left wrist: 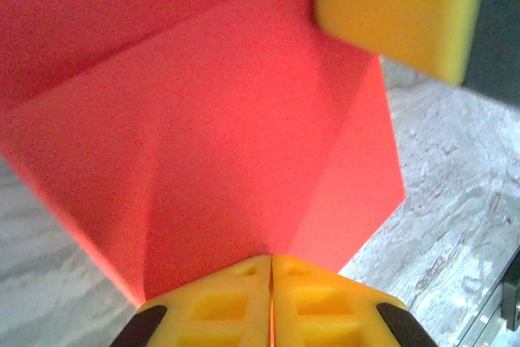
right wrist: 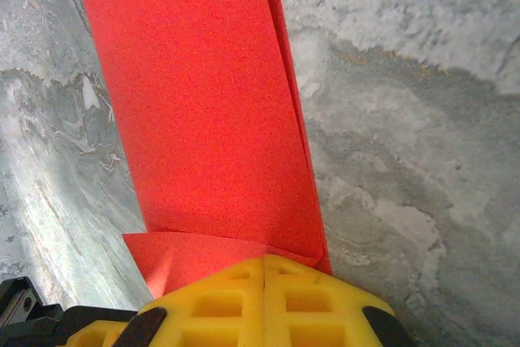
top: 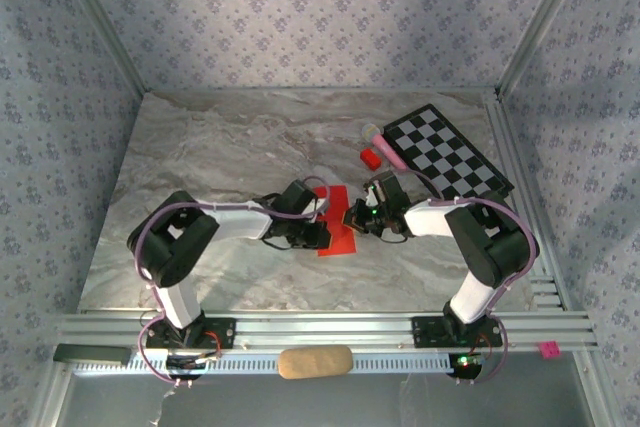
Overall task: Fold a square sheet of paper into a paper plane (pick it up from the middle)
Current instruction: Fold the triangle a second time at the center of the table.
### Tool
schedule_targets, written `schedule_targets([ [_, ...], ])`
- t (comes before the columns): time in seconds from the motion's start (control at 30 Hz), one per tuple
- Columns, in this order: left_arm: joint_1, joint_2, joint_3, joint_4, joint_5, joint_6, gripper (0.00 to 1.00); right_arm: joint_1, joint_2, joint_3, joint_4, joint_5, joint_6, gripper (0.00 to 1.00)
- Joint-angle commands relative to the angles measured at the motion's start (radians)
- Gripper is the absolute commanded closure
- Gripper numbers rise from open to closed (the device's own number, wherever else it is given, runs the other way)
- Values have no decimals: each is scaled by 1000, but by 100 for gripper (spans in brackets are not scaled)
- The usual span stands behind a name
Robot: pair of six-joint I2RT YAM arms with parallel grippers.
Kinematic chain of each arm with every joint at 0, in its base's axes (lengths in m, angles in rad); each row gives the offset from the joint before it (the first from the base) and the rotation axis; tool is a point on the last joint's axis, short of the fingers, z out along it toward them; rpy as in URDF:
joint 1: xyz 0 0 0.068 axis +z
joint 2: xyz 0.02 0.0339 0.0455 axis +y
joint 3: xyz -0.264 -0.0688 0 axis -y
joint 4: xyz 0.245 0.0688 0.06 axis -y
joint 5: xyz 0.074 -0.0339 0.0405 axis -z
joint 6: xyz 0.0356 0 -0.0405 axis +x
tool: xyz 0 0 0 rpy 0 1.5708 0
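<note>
Paper sheet point(top: 338, 237), bright red, thin and creased, sits mid grey marbled surface point(top: 200, 147). Left end effector point(left wrist: 270, 259) and right end effector point(right wrist: 264, 259) each clamp an edge. Left wrist view shows diagonal creases; right wrist view, a doubled strip.

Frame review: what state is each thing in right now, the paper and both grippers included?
square sheet of paper: folded narrower, creased, pinched by both grippers.
left gripper: shut on the paper.
right gripper: shut on the paper.
small red block: lying loose, untouched.
</note>
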Motion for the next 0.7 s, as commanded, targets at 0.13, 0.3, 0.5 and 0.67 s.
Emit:
schedule_targets([
  [0.13,-16,-75,-115,-117,-26,20,92,-1,32,-22,-74,58,3,100],
  [0.3,-16,-135,-134,-161,-54,39,93,2,34,-19,-70,55,5,100],
  [0.5,-14,-227,-46,-178,-20,63,94,3,25,-15,-72,52,4,100],
  [0.67,21,-174,29,-137,-5,64,93,6,15,-10,-73,57,8,100],
])
